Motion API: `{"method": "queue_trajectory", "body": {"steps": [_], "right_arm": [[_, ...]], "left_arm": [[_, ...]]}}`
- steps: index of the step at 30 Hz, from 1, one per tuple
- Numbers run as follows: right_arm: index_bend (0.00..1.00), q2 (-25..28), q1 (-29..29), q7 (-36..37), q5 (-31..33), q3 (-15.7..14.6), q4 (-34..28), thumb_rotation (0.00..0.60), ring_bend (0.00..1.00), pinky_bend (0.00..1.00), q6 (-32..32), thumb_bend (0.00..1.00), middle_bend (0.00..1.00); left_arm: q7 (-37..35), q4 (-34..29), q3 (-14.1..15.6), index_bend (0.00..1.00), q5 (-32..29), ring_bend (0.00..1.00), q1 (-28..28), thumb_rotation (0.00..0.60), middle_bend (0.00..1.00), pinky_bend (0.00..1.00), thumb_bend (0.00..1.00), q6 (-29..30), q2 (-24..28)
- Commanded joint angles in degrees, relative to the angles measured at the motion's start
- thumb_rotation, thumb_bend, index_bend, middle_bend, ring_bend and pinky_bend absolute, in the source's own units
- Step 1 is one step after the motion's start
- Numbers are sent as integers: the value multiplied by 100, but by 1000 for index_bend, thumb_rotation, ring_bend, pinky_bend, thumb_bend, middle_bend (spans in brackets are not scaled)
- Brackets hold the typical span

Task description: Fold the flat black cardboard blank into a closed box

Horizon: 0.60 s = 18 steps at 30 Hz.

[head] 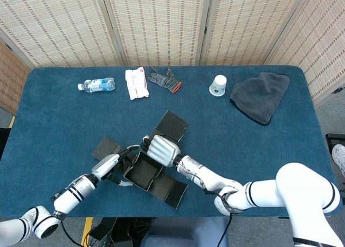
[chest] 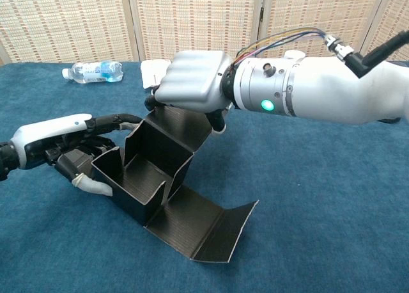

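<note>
- Box (chest: 150, 178) of black cardboard sat half-formed on the blue table (head: 259, 144), near the front edge, between my two hands; walls were up around an open tray.
- One flap lay flat toward the front right with its end bent upward (chest: 211, 226); another flap stuck out past my right hand toward the back (head: 171, 125); a third lay flat on the left (head: 106, 148).
- My left hand (chest: 70, 146) was at the left wall of the box, fingers (chest: 118, 121) stretched over the wall's top edge and thumb low against the outside; looked like a loose hold on that wall, contact visible in chest view.
- My right hand (chest: 192, 82) was over the back wall, palm down, fingers curled down over the edge behind the wall; fingertips mostly hidden, so I could not tell if it gripped the card or just pressed on it.
- At the far edge of the table, well apart from the box: water bottle (head: 97, 85) lying on its side, white packet (head: 136, 83), grey glove (head: 164, 79), white paper cup (head: 218, 85), dark grey cloth (head: 260, 97).
- Woven screen panels (head: 161, 20) stood behind the table.
</note>
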Motion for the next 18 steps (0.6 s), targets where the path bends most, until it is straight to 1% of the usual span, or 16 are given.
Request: {"method": "queue_trajectory", "body": {"steps": [1,9,18], "right_arm": [[367,-30,-6,-3,-154,-11,64,600,813,1000,13,186,349],[378,-45,-3,-170,-430,-9,141,600,815,1000,19,186,356],[379,-137,-54,-174,-503,53,220,600,816,1000,-21,187,357]], "left_arm": [[-186,54,53,0,54,393,-22,600,0,588,1,-19,-31],[-729,158,150,0,139,406,-109,600,0,588,1,-105,-52],[-1188,287,236,8,272,443,-158,600,0,588,1,-3,-85]]}}
